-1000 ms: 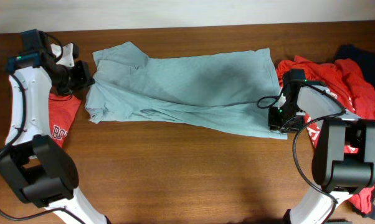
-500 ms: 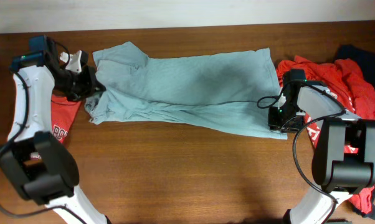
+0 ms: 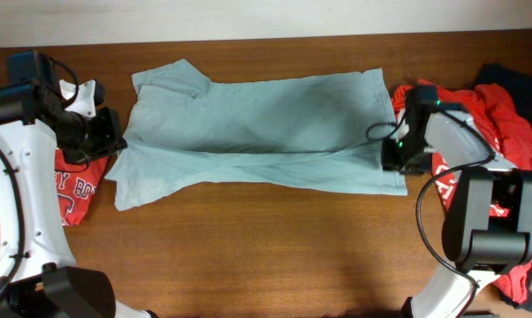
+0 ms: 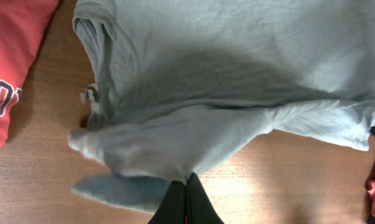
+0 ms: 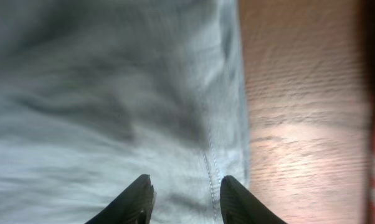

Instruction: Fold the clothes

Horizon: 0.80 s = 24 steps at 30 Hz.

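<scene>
The left tool (image 4: 186, 183) pinches the grey-blue T-shirt (image 3: 266, 124) shut; the right tool (image 5: 186, 182) hangs parted over its hem.

Red shirt (image 3: 70, 187), dark white-edged lettering, cut off, not legible

grey-blue shirt (image 5: 113, 93) blurred in right wrist view; red shirt (image 4: 13, 56) cut off at frame edge.

left arm (image 3: 14, 172) arched, wrist turned inward, left gripper (image 4: 186, 198) closed tight, pinching the pale grey-blue t-shirt (image 4: 237, 74), right arm (image 3: 456, 141) bent back, right gripper (image 5: 187, 183) pointing down, jaws parted
</scene>
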Each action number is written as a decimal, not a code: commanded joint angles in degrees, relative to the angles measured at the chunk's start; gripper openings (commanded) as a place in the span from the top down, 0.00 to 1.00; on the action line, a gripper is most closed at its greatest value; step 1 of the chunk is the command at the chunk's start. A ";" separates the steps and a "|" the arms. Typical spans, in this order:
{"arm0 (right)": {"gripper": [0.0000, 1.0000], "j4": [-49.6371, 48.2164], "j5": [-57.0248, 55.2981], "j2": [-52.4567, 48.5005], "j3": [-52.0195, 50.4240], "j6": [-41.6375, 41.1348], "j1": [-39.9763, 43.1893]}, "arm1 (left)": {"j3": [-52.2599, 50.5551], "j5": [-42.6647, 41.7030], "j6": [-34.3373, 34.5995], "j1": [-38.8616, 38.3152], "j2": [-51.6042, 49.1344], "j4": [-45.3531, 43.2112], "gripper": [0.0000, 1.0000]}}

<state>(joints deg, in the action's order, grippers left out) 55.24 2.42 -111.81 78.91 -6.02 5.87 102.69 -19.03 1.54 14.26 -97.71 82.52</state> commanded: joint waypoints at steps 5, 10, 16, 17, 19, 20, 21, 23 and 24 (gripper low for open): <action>0.55 0.46 0.61 0.46 10.14 -0.39 0.15 | 0.48 0.90 -0.26 -0.02 -0.15 0.02 1.00; 0.55 -0.48 0.63 -1.73 10.14 -0.39 0.15 | 0.48 0.90 -0.26 -0.02 -0.15 -0.15 1.00; 0.56 -1.75 0.39 -4.35 10.12 -0.39 0.15 | 0.46 0.90 -0.26 -0.02 -0.15 -0.39 1.00; 0.56 -2.01 0.35 -4.52 10.12 -0.39 0.15 | 0.46 0.90 -0.26 -0.02 -0.15 -0.37 1.00; 0.56 -2.45 0.35 -4.90 10.12 -0.39 0.15 | 0.46 0.90 -0.26 -0.02 -0.15 -0.37 1.00; 0.56 -2.75 0.37 -5.46 10.12 -0.42 0.15 | 0.46 0.90 -0.26 -0.02 -0.15 -0.39 1.00; 0.56 -2.78 0.37 -5.73 10.12 -0.42 0.15 | 0.46 0.90 -0.26 -0.02 -0.15 -0.39 1.00; 0.56 -2.78 0.37 -6.78 10.12 -0.39 0.15 | 0.46 0.90 -0.26 -0.02 -0.15 -0.39 1.00; 0.56 -2.86 0.37 -7.17 10.12 -0.39 0.15 | 0.46 0.87 -0.26 -0.02 -0.15 -0.42 1.00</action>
<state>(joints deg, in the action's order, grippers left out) 52.45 2.70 -116.88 88.29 -6.04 5.87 102.69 -18.59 1.56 14.26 -97.71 82.24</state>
